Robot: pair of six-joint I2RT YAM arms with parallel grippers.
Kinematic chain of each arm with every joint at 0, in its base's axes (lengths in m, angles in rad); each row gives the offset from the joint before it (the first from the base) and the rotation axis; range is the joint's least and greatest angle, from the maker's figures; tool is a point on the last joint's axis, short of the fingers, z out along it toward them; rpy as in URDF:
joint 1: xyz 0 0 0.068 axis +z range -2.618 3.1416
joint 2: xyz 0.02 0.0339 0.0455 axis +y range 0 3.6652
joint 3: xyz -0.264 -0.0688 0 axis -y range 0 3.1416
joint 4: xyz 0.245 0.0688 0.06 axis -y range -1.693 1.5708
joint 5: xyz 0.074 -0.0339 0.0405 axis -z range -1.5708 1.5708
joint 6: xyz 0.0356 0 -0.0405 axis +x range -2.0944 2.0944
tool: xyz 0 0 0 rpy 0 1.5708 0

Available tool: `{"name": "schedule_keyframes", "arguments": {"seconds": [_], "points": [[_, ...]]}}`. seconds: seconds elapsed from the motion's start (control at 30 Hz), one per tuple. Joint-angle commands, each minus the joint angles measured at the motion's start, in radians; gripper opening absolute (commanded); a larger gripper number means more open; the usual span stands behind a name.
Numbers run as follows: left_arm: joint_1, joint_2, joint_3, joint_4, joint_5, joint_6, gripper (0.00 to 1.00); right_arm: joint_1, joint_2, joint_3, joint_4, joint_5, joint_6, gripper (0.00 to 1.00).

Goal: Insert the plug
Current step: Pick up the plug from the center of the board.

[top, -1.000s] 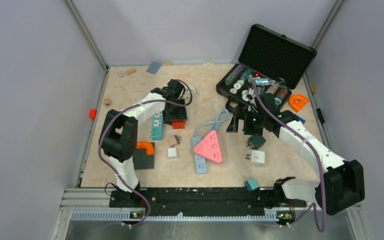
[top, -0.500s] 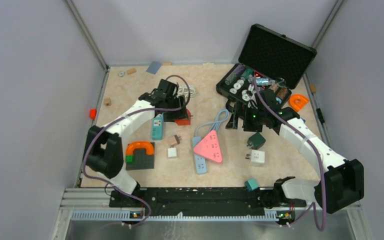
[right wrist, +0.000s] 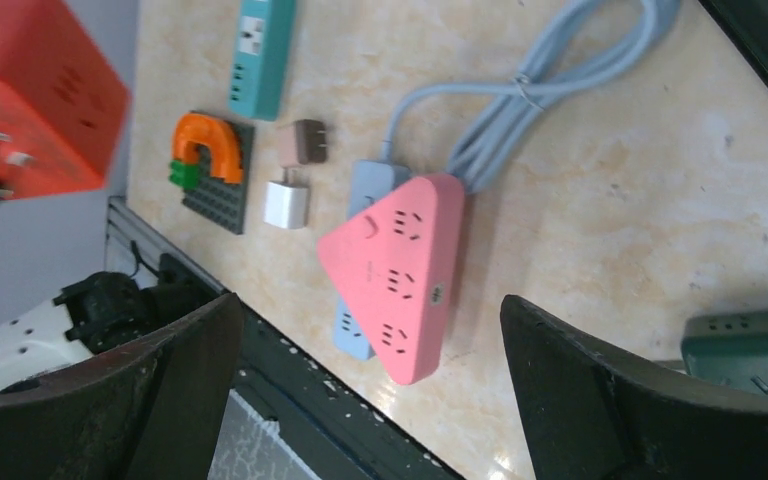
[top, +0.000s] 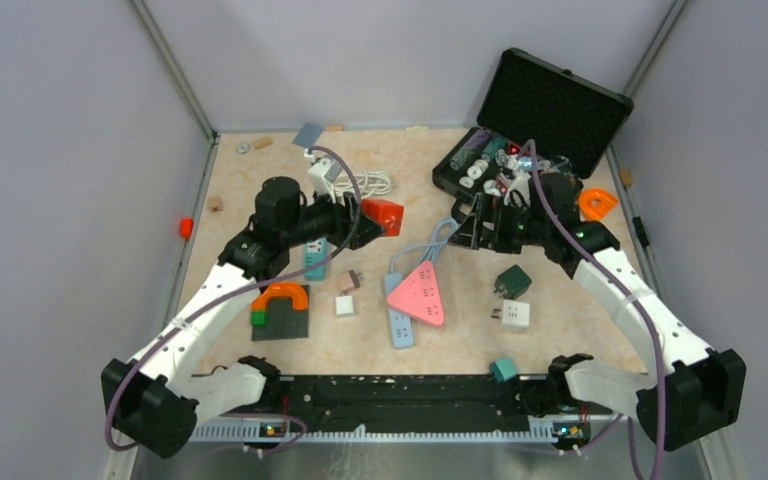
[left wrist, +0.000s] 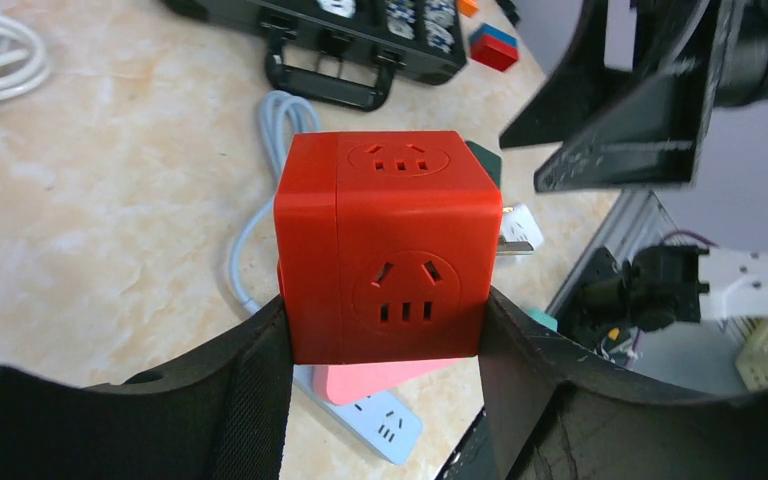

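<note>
My left gripper is shut on a red cube plug, held in the air above the table. In the left wrist view the cube sits squeezed between both black fingers, with socket faces on its top and front. The right wrist view catches the cube at top left, with metal pins on its side. A pink triangular power strip lies mid-table on a grey-blue strip. My right gripper hangs open and empty beside the case, above the pink strip.
A teal power strip, a brown plug and a white adapter lie left of centre. A dark green plug and a white plug lie right. An open black case stands back right. An orange arch sits on a black plate.
The left arm has lifted the red cube off the table beside the teal strip and swung it up and right. The right gripper has risen away from the green plug.
</note>
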Motion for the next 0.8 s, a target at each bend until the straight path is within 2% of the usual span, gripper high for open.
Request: {"name": "schedule_keyframes", "arguments": {"seconds": [0.0, 0.13, 0.33, 0.43, 0.57, 0.7, 0.77], "points": [[0.002, -0.097, -0.098, 0.23, 0.194, 0.079, 0.0, -0.008, -0.095, -0.019, 0.189, -0.139, 0.017, 0.96], [0.001, -0.159, -0.153, 0.274, 0.305, 0.195, 0.0, -0.008, -0.197, -0.098, 0.341, -0.191, 0.066, 0.96], [-0.018, -0.235, -0.135, 0.08, 0.389, 0.529, 0.0, -0.008, -0.321, -0.212, 0.584, -0.266, 0.117, 0.96], [-0.05, -0.271, -0.14, 0.034, 0.413, 0.698, 0.0, -0.008, -0.315, -0.204, 0.601, -0.345, 0.093, 0.96], [-0.103, -0.306, -0.149, 0.024, 0.411, 0.853, 0.0, -0.008, -0.261, -0.17, 0.574, -0.479, 0.065, 0.95], [-0.157, -0.32, -0.141, 0.009, 0.408, 1.02, 0.0, -0.001, -0.245, -0.165, 0.571, -0.529, 0.016, 0.95], [-0.178, -0.32, -0.128, -0.007, 0.416, 1.107, 0.0, 0.005, -0.235, -0.169, 0.595, -0.602, 0.01, 0.95]]}}
